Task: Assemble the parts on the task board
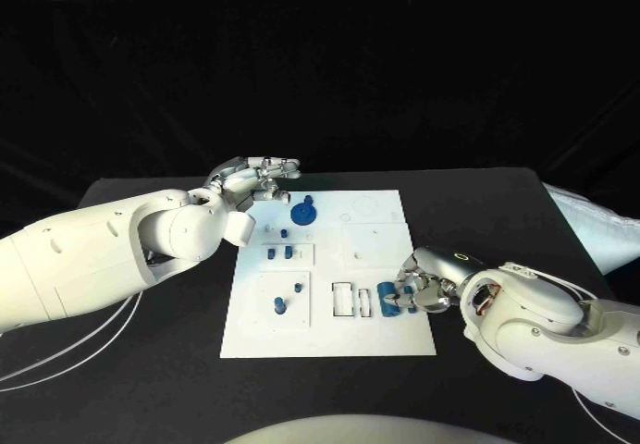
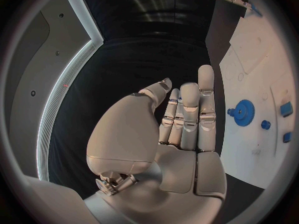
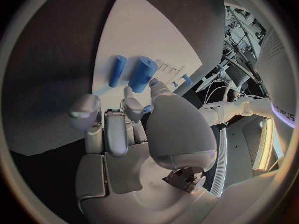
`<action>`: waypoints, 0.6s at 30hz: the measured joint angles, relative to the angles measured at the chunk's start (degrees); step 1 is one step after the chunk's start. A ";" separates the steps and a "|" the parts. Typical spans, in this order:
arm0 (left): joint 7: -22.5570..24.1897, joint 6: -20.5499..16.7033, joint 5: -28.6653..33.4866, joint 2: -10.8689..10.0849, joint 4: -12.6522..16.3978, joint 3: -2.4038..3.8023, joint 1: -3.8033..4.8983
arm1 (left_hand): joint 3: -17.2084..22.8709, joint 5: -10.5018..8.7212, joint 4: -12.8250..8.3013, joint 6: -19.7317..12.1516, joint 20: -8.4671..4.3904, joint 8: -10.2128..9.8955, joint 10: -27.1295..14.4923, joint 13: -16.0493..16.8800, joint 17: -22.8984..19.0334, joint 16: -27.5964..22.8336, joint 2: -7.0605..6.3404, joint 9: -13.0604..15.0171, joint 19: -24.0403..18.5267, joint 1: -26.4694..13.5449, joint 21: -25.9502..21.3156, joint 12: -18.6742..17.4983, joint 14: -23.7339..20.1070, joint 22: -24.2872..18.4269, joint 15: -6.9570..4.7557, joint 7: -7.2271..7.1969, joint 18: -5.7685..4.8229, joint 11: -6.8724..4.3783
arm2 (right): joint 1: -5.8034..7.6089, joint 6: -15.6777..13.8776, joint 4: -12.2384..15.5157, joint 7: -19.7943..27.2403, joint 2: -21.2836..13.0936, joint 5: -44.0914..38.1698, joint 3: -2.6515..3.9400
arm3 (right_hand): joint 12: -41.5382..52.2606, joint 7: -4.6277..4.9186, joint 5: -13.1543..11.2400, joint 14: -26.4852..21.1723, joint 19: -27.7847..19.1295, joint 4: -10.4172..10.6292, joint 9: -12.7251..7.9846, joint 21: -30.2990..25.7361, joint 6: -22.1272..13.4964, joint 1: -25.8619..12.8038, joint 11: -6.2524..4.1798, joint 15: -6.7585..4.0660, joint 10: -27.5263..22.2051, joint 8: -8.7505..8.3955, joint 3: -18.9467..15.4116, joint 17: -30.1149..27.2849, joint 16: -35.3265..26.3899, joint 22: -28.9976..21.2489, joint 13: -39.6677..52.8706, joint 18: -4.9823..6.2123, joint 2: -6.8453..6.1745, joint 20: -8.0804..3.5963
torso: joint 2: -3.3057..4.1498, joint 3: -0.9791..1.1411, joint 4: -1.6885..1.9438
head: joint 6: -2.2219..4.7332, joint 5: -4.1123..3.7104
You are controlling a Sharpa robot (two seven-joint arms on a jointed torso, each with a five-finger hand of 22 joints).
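The left hand point(image 1: 253, 176) holds nothing, its fingers point(image 2: 189, 115) straight and close together. The right hand point(image 1: 424, 282) sits by two blue tubes point(image 3: 132, 72) on the white board point(image 1: 380, 333). It may be pinching something blue; I cannot tell.

The black table point(image 1: 160, 370) carries the white task board point(image 1: 360, 333) lying flat at its middle, with a pale cloth-like bundle point(image 1: 594, 231) at its right edge.

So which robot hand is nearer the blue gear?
Left. The left robot hand hovers just beyond the blue gear, off the board's far-left corner; the right robot hand is at the board's near right edge.
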 measured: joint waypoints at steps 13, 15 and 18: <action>-0.04 0.03 0.00 -0.01 -0.02 -0.01 -0.04 | 0.00 0.00 0.00 -0.20 0.00 0.00 0.00 0.00 0.00 0.25 0.00 -0.01 0.00 0.00 0.00 0.00 0.00 0.00 0.00 -0.20 0.00 0.00 | -0.95 1.31 -1.98 -0.29 2.04 -0.89 0.03 | 0.59 -0.20 0.00 0.00 0.00 -0.28 0.34 0.32 0.20 1.23 0.00 0.00 0.00 0.86 -0.60 0.68 0.44 0.87 1.17 -0.57 1.23 0.00 | 0.00 -0.04 -0.03 | -0.26 0.19; -0.05 0.03 0.00 -0.03 -0.02 -0.01 -0.04 | 0.00 0.00 0.00 -0.20 0.00 0.00 0.00 0.00 0.00 0.25 0.00 -0.01 0.00 0.00 0.00 0.00 0.00 0.00 0.00 -0.20 0.00 0.00 | -1.06 1.48 -2.14 -0.29 2.27 -1.09 0.09 | 0.59 -0.33 0.17 0.00 0.12 -0.45 0.52 0.67 0.34 1.63 0.00 0.00 0.00 1.05 -0.76 0.86 0.44 1.10 1.39 -0.88 1.63 -0.13 | 0.00 -0.03 0.00 | -0.33 0.19; -0.07 0.04 0.00 -0.09 0.00 -0.01 -0.05 | 0.00 0.00 0.00 -0.20 0.00 0.00 0.00 0.00 0.01 0.25 0.00 -0.01 0.00 0.00 0.00 0.00 0.00 0.00 0.00 -0.20 0.00 0.00 | -1.12 1.67 -2.29 -0.29 2.49 -1.43 0.18 | 0.59 -0.46 0.38 0.00 0.21 -0.44 0.69 0.68 0.46 2.14 -0.01 0.00 0.01 1.30 -0.76 1.13 0.71 1.40 1.51 -0.89 2.14 -0.21 | -0.01 -0.04 0.03 | -0.38 0.26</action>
